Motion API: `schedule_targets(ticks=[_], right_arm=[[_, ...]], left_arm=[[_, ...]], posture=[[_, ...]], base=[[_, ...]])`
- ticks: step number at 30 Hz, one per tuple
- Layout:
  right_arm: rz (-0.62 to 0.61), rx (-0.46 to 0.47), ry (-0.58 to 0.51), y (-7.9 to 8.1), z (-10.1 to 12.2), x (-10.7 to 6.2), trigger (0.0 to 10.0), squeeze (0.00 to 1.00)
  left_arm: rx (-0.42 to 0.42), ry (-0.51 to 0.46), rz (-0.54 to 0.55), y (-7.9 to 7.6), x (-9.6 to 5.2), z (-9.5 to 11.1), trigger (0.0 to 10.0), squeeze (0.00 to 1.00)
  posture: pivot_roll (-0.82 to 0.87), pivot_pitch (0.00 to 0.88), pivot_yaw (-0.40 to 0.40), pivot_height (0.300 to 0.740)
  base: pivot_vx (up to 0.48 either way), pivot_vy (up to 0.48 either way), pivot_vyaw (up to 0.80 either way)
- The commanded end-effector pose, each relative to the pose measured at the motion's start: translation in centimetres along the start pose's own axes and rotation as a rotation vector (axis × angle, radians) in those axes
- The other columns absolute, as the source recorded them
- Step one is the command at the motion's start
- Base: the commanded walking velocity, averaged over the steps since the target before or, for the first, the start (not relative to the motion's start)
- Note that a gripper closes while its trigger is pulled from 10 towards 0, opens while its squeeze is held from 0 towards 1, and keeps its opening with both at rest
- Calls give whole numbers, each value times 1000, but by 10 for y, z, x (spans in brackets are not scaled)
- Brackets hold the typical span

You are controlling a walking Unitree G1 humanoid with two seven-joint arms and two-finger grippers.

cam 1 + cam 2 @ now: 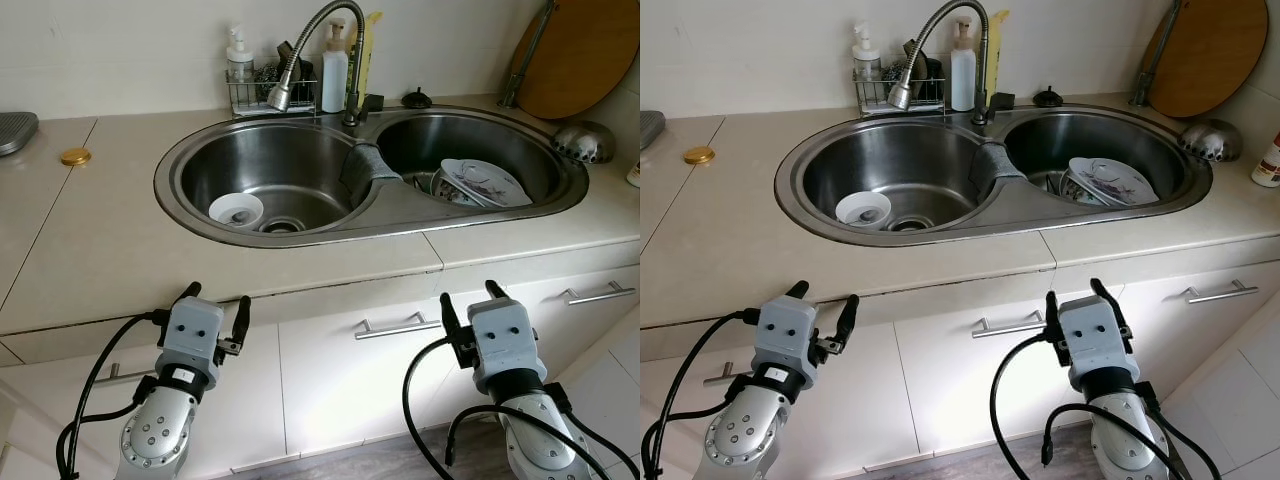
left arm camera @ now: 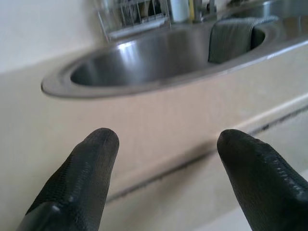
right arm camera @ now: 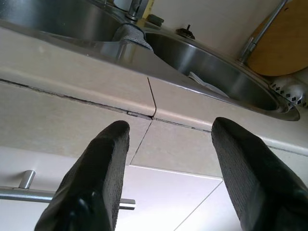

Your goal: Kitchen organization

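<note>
Sitting in the right basin (image 1: 520, 150), plates (image 1: 485, 183) (left basin (image 1: 215, 170): bowl (image 1: 236, 209)).

Home kitchen for sure: double steel sink (image 1: 190, 205) with dirty plates (image 1: 485, 183), gooseneck tap (image 1: 312, 45), soap bottles (image 1: 335, 70) in back, cutting board (image 1: 585, 55), white cabinets (image 1: 400, 365) below.

Two black fingers (image 2: 77, 187) spread apart before the steel sink (image 2: 144, 62).
</note>
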State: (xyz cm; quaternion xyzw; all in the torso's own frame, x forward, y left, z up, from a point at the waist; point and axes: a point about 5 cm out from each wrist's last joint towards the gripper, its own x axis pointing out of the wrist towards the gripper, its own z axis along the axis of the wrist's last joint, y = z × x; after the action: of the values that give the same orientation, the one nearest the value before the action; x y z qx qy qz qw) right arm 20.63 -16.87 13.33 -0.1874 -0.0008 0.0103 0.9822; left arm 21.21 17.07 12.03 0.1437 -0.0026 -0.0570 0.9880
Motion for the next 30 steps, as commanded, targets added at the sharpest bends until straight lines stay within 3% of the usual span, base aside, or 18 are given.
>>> schedule_targets(ticks=[1,6,30], right_arm=[[-3,1,-4,-1,0,1,10000,0],[-2,-5,-20,-1,1,2,10000,0],[3,1,-24,1,-1,3,10000,0]], left_arm=[[30,-44,-3,-1,2,6,10000,0],[-29,-65,15,1,1,9,10000,0],[-46,-93,-5,-3,0,11,10000,0]], posture=[[96,0,-40,740],[94,0,-38,740],[97,0,-43,740]], base=[[0,0,0],[0,0,0],[0,0,0]])
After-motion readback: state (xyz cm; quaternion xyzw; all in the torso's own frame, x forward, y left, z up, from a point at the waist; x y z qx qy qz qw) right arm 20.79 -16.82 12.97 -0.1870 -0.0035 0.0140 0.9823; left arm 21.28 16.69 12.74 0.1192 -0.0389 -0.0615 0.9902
